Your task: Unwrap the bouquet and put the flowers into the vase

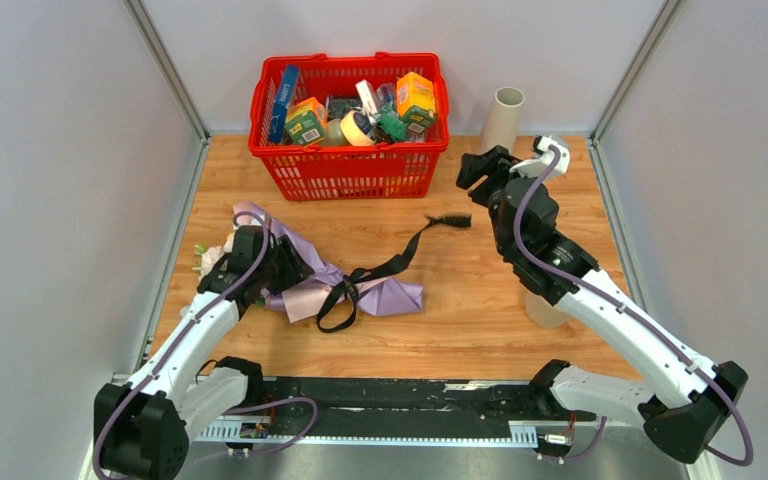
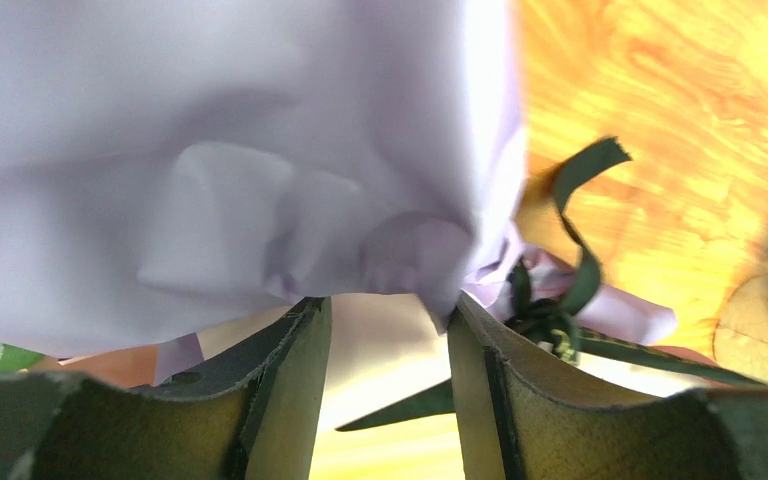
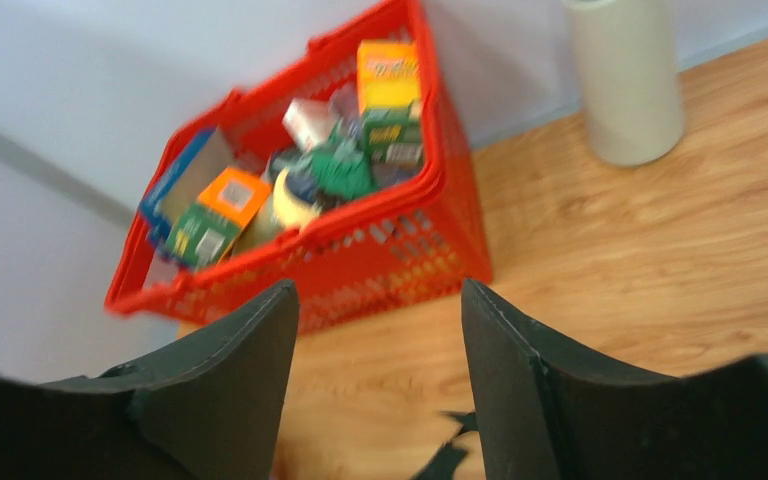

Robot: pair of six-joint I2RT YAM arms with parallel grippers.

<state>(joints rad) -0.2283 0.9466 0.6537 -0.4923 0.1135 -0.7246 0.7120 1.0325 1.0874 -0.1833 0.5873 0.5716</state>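
The bouquet (image 1: 310,285) lies on the left of the table in lilac paper (image 2: 210,150), with pale flowers (image 1: 210,258) poking out at its far-left end. Its black ribbon (image 1: 392,265) is still looped round the middle, and one loose end trails toward the right (image 3: 450,455). My left gripper (image 1: 282,268) is open, its tips (image 2: 390,305) touching the paper, with paper and ribbon showing in the gap. My right gripper (image 1: 472,170) hangs open (image 3: 375,290) above the ribbon's loose end, holding nothing. The beige vase (image 1: 503,120) stands upright at the back right (image 3: 625,80).
A red basket (image 1: 350,175) full of boxes and a tape roll stands at the back centre (image 3: 390,250). Grey walls close in the table on three sides. A pale object (image 1: 543,312) is partly hidden under the right arm.
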